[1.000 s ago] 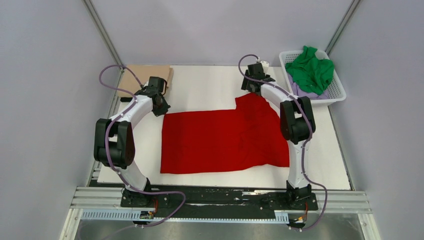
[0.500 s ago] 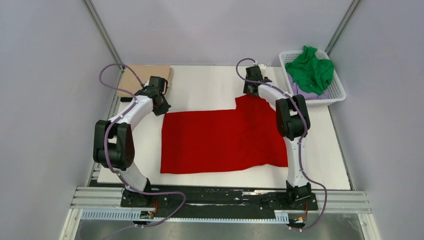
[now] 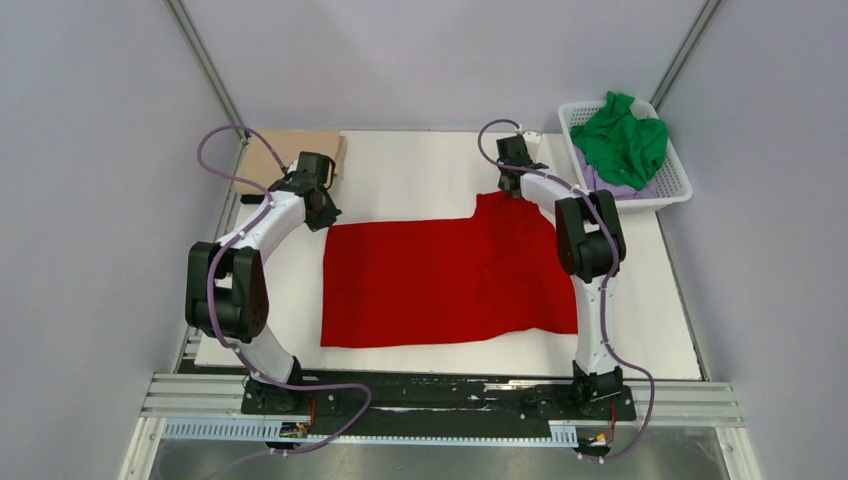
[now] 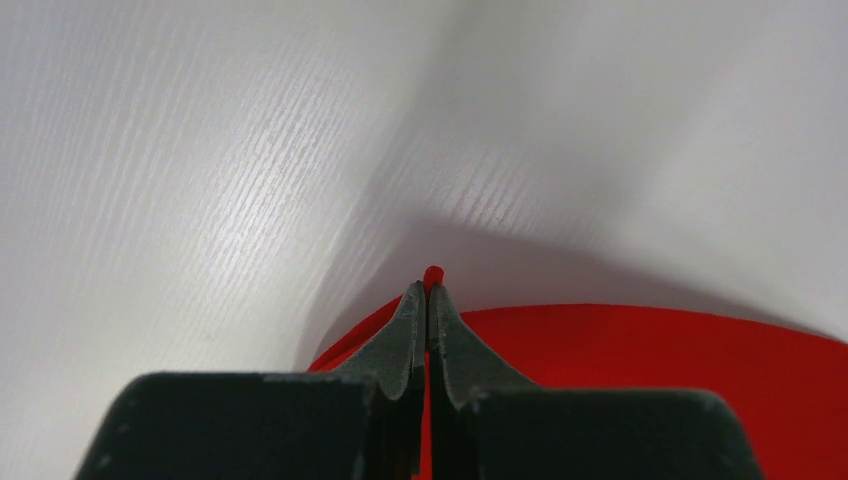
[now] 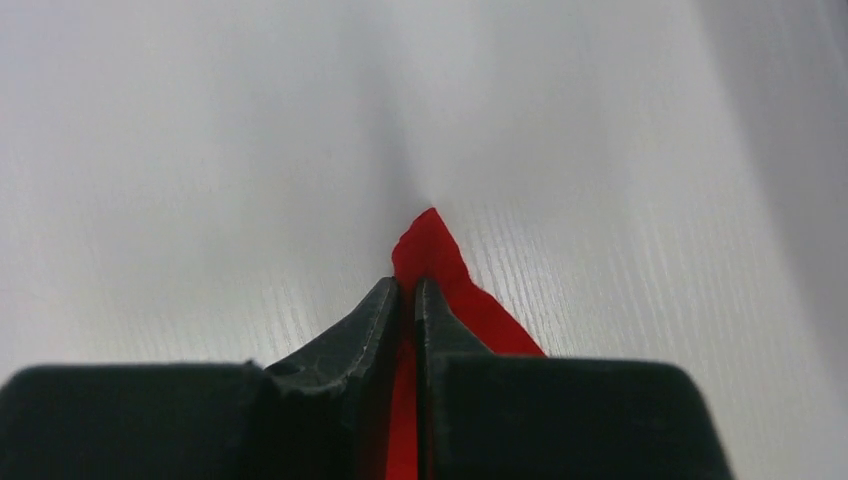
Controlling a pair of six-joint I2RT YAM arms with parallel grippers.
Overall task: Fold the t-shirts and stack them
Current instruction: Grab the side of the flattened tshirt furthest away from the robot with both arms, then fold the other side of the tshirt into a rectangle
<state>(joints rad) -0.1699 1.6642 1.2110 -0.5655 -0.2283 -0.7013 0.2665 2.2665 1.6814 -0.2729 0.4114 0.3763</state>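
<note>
- The left end effector (image 4: pixel 428 290) was clenched on a corner of the red t-shirt (image 3: pixel 440 280). A small nub of red cloth poked out just past its tips, and the rest of the shirt spread away behind it and to its right.
- The right end effector (image 5: pixel 405 292) was likewise pinched shut on the same shirt. A pointed red fold stood out just ahead of its fingertips, with bare table (image 3: pixel 420 165) beyond.
- Over the last second the right arm had swayed a little sideways and come back, its wrist settling slightly closer to the cloth. The left arm had not moved, and the shirt's outline was almost unchanged.
- That suggested both grips were now set and the fold itself had not begun. The shirt lay mostly on the table, with its left corner held up off it, stretching from the two end effectors back toward the arm bases.
- The next move probably called for both end effectors to lift together, so the far edge would not skew or slip from the small pinches.
- A folded tan t-shirt (image 3: pixel 275 150) lay just beyond the left end effector.
- A green t-shirt (image 3: pixel 625 140) sat on top of a lilac t-shirt (image 3: pixel 600 180) in the basket (image 3: pixel 680 185), to the right of the right end effector, both still unfolded.
</note>
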